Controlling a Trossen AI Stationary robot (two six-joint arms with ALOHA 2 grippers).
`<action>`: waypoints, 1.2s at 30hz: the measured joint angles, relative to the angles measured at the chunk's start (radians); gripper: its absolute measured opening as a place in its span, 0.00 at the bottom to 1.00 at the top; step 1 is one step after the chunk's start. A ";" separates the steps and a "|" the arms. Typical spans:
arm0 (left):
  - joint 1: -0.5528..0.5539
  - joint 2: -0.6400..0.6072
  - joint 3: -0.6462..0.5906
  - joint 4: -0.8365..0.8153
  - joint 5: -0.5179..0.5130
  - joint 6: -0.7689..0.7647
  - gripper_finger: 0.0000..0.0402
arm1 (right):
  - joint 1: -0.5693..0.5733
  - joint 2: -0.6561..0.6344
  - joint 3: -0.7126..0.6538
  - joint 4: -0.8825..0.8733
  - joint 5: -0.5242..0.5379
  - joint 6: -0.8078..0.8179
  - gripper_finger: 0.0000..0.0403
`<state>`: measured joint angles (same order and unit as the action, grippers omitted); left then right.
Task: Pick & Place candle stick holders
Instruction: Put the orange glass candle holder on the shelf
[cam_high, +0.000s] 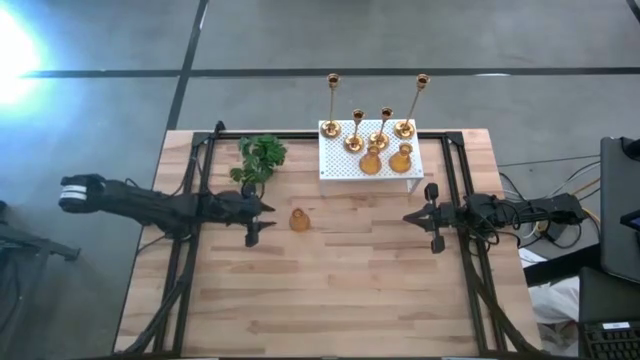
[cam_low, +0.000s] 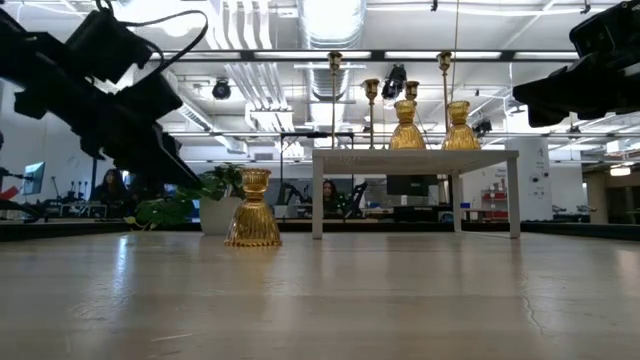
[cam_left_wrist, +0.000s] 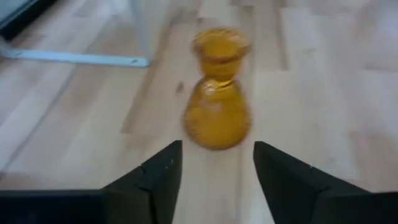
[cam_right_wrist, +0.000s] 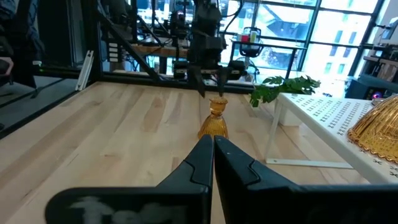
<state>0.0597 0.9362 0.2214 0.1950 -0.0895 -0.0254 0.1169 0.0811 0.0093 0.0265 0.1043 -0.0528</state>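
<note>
Six candle stick holders are seen on the white perforated box (cam_high: 368, 160), which stands as a raised platform at the far middle of the wooden surface (cam_high: 330, 290): four thin-stemmed holders (cam_high: 383, 128) at its far side, of differing heights, and two squat bulb-shaped holders (cam_high: 386, 160) at its near edge, side by side. A seventh squat holder (cam_high: 299, 220) stands alone and upright on the bare surface, in front of the box's left corner, cup end up. The left pincer (cam_high: 268, 222) is held just beside this lone holder on its left, apart from it, fingers spread with the holder seen beyond the gap in the left wrist view (cam_left_wrist: 217, 90). The right pincer (cam_high: 409, 216) is held well apart on the holder's other side, in front of the box's right corner, fingers pressed together, nothing pinched. A green leafy plant (cam_high: 258, 160) sits to the left of the box. A black frame (cam_high: 195, 170) is laid around the working area of the surface. Beyond the surface, a grey floor with dark lines is seen from above; in the low view a lit workshop room with ceiling pipes and desks is visible, and seated people (cam_low: 110, 188) are seen far off.
</note>
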 joint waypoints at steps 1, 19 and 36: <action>0.000 0.013 -0.006 0.013 -0.025 -0.001 0.52 | 0.000 0.000 0.000 0.000 0.000 0.000 0.02; 0.001 0.368 -0.001 0.437 0.045 0.012 0.57 | 0.000 0.000 0.000 0.000 0.000 0.000 0.02; 0.002 0.643 0.105 0.689 0.075 -0.002 0.57 | 0.000 0.000 0.000 0.000 0.000 0.000 0.02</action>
<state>0.0616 1.5788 0.3260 0.8841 -0.0147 -0.0277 0.1173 0.0811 0.0093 0.0269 0.1042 -0.0528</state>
